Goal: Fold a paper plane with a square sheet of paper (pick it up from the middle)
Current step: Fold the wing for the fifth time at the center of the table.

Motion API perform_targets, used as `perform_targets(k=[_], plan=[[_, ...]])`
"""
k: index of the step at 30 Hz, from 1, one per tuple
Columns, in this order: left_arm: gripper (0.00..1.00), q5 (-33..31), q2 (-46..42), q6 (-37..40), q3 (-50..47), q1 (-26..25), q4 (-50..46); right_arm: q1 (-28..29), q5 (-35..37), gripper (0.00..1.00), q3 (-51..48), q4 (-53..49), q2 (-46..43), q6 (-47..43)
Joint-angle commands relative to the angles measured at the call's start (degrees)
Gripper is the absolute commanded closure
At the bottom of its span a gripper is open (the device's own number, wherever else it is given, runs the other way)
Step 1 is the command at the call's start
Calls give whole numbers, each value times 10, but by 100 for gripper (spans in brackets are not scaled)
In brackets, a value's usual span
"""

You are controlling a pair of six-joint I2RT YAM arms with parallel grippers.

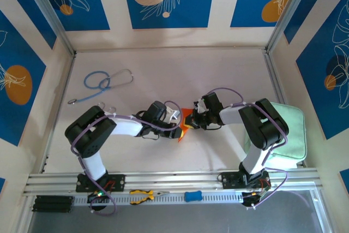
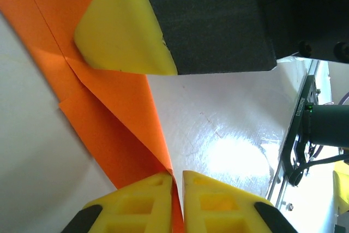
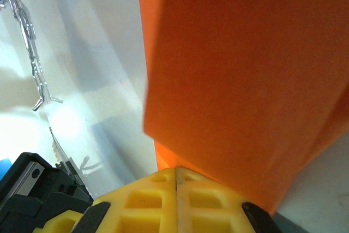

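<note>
The orange paper (image 1: pixel 186 115) hangs above the table's middle between both arms, partly folded, with diagonal creases and layered flaps (image 2: pixel 109 113). My left gripper (image 1: pixel 177 131) is closing on its lower edge; a thin orange strip sits between the yellow fingertips (image 2: pixel 177 175). My right gripper (image 1: pixel 192 121) is shut on the opposite side, and the sheet (image 3: pixel 234 80) rises straight from its closed fingertips (image 3: pixel 176 170). In the left wrist view, one of the right gripper's yellow pads (image 2: pixel 120 31) lies flat against the paper near a crease junction.
A blue stethoscope (image 1: pixel 103 83) lies at the back left. A pale green pad (image 1: pixel 283 132) sits by the right arm. Yellow-handled pliers (image 1: pixel 143 195) and a small blue object (image 1: pixel 192 195) rest on the front rail. Bare white tabletop (image 2: pixel 229 135) lies under the paper.
</note>
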Motion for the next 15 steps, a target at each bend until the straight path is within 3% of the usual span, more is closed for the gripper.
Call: perform_targets(k=[1,8,15], plan=[[87,12,3,1,-11,4,-14,2,25,95,2,-45,19,-11],[100,34,17,1,-20,3,-13,3,28,95,5,-50,21,-11],[100,43,30,5,-32,2,-26,3,31,95,9,-56,26,-12]])
